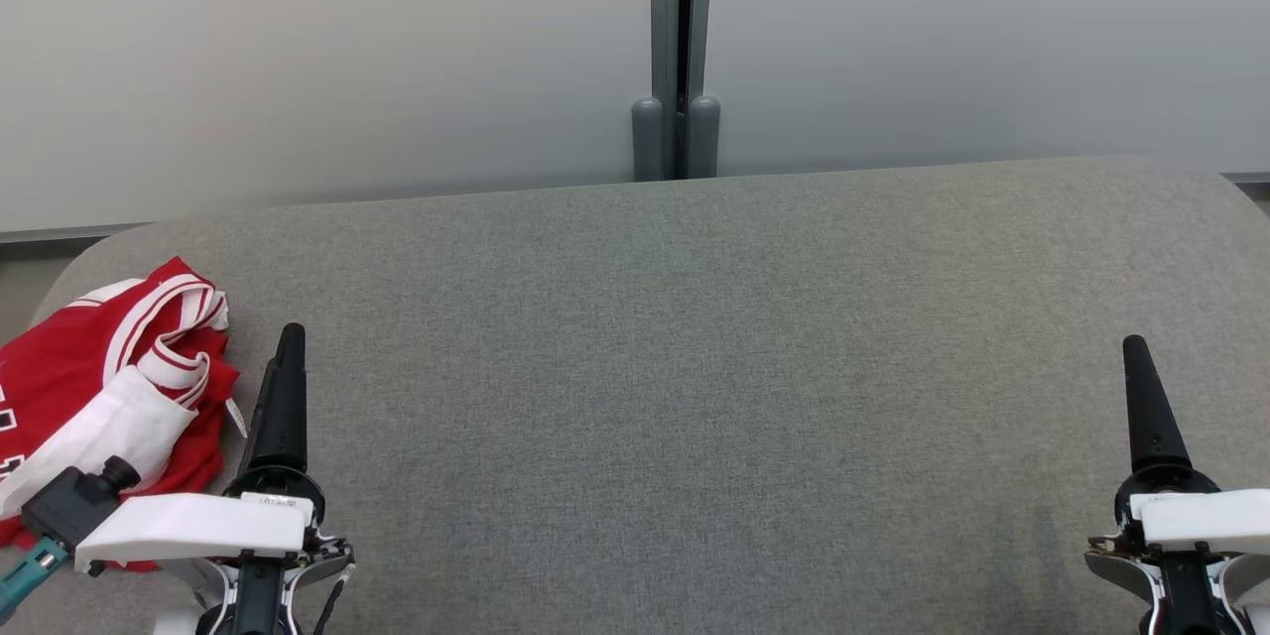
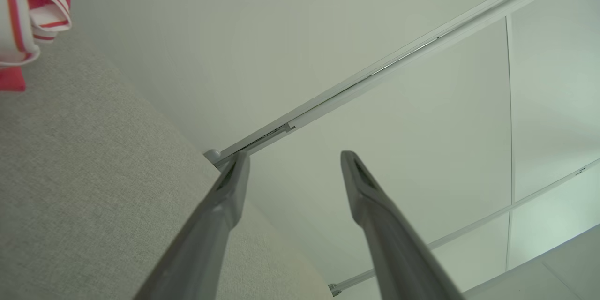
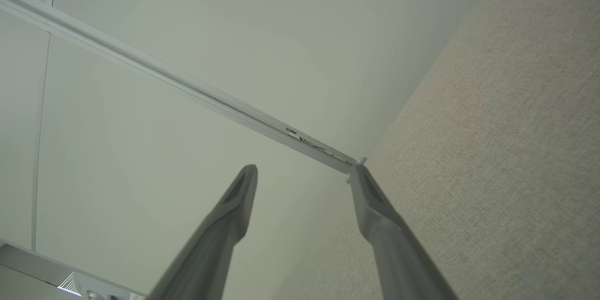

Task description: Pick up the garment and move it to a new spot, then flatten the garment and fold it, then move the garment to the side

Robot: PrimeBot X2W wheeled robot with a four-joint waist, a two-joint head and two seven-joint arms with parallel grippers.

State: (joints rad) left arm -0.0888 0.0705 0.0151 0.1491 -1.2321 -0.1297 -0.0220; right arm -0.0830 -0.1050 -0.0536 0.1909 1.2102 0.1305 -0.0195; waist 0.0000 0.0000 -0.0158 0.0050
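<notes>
Wide-open lane thru the middle: grey tabletop [image 1: 695,367] lay bare from ctr out to 3 o'clock and back to 12, w/ room for either arm to sweep. The one obstacle sat at 8-9 o'clock: the red-and-white garment [image 1: 89,387], bunched at the table's left edge, just beside the left gripper [image 2: 294,155]. Past the 12 o'clock edge, pale wall panels [image 1: 298,50] w/ a grey post [image 1: 678,134] btwn them closed things off.
</notes>
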